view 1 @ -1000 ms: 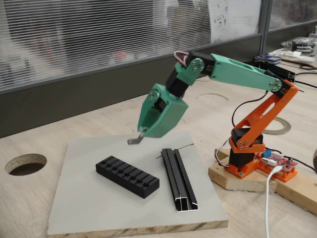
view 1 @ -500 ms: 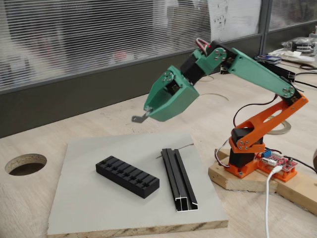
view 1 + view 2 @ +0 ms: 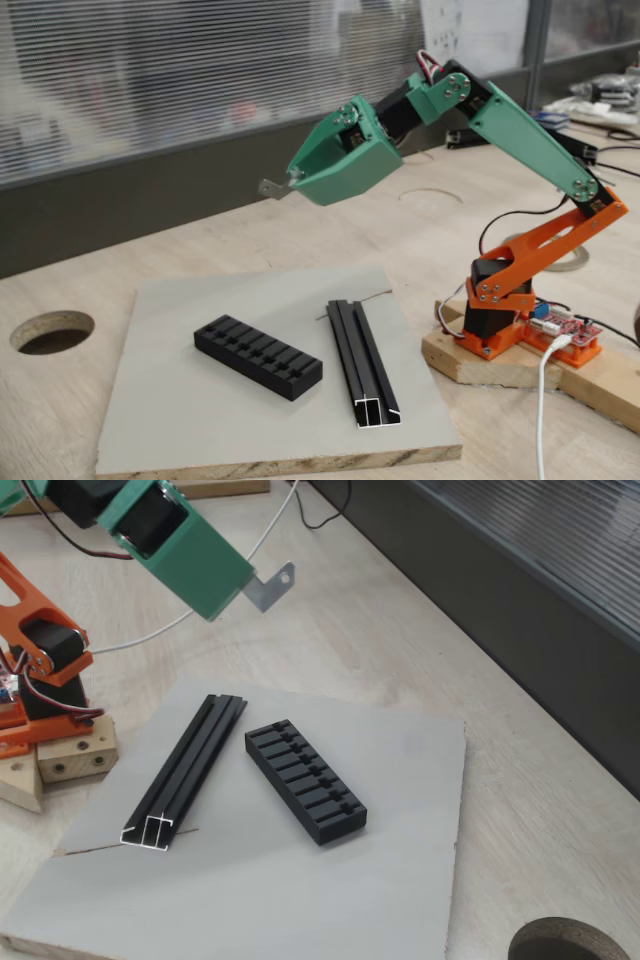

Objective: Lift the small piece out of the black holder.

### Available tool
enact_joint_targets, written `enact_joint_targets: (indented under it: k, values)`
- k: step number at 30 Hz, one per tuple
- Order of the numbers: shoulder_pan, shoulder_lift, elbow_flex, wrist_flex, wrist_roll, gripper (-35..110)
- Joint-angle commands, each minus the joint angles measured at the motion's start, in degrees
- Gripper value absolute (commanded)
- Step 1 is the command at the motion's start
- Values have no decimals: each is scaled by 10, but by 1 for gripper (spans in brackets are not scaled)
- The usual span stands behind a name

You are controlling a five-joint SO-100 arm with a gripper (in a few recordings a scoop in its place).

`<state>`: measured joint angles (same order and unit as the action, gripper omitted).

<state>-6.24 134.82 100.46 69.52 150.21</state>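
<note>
Nearest the camera in a fixed view, the raw front edge of one grey board (image 3: 200, 420) runs across the wooden tabletop (image 3: 60, 400), with bare grey surface open in front of and to the left of the things it carries; two black things lie on it, apart from each other and well inside its edges: one black holder (image 3: 258, 357), a slotted block lying at a slant, and to its right one longer black channel rail (image 3: 362, 362) whose pale cut end faces the front edge; a strip of bare board runs between them in both fixed views, the black holder (image 3: 305, 780) and the rail (image 3: 185, 770) lying near but not touching; to the left, off the board, one round hole (image 3: 52, 330) is cut through the tabletop; to the right the orange base of the arm (image 3: 500, 300) stands on a wooden block beside the board, clear of its right edge; further back and high above the board, the green hand (image 3: 290, 182) hangs in open air, its fingers pressed together on one small piece (image 3: 270, 187), a thin grey tab that juts out from the tip toward the left; in the other fixed view the small piece (image 3: 272, 586) shows its hole near the free end, well apart from the holder below and touching nothing but the hand (image 3: 240, 592); behind everything a dark wall base and a slatted window close off the far side.
</note>
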Motion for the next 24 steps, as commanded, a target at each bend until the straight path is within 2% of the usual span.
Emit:
enact_joint_targets:
  k: [1, 24]
  values:
    - [-5, 40, -18, -1, 7, 5]
    - [-6, 42, -19, 1, 8, 5]
